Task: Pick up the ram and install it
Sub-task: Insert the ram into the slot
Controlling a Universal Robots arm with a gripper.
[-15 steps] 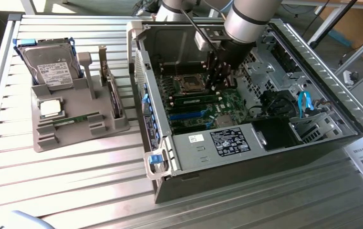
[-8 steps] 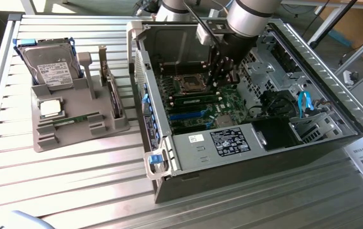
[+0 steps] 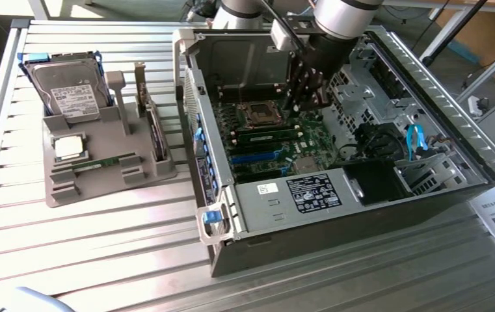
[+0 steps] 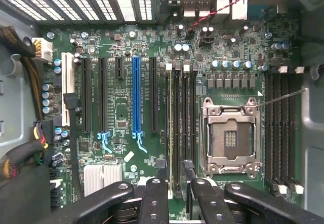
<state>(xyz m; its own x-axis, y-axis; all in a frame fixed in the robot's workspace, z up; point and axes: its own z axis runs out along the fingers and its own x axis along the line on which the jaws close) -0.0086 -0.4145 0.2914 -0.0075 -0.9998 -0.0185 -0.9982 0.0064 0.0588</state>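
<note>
Gripper (image 3: 304, 110) (image 4: 174, 177) is down inside the case (image 3: 421, 214) over the motherboard (image 4: 121, 107), jaws partly open and holding nothing, right above the memory slots by the CPU socket (image 4: 232, 135). One ram (image 3: 104, 162) lies flat in the grey tray (image 3: 65, 190) on the exterior view's left. There might be a second stick (image 4: 169, 133) seated under the fingers, but it's hard to tell edge-on.

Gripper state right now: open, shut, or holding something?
Gripper: open, nothing held, hovering over the motherboard's RAM slots.
</note>
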